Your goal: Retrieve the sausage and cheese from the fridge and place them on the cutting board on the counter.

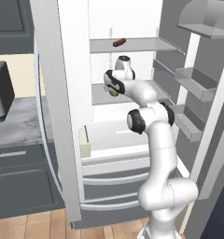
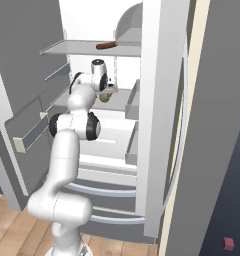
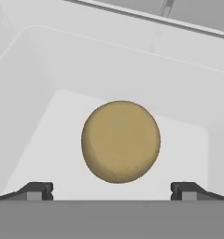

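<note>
One sausage (image 1: 119,42), reddish-brown, is lying on the fridge's (image 1: 62,116) upper shelf (image 1: 146,45). One cheese (image 3: 121,141), rounded, tan-yellow, is sitting on the shelf below, facing the claw (image 3: 112,190), jaws standing apart.

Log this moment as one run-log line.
claw: open, at cheese | cheese: on fridge shelf, ungrasped | sausage: upper shelf

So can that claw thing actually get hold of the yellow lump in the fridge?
Probably yes. The gripper has its jaws wide open with the cheese centred just ahead of them, and nothing lies between on the fridge shelf.
</note>
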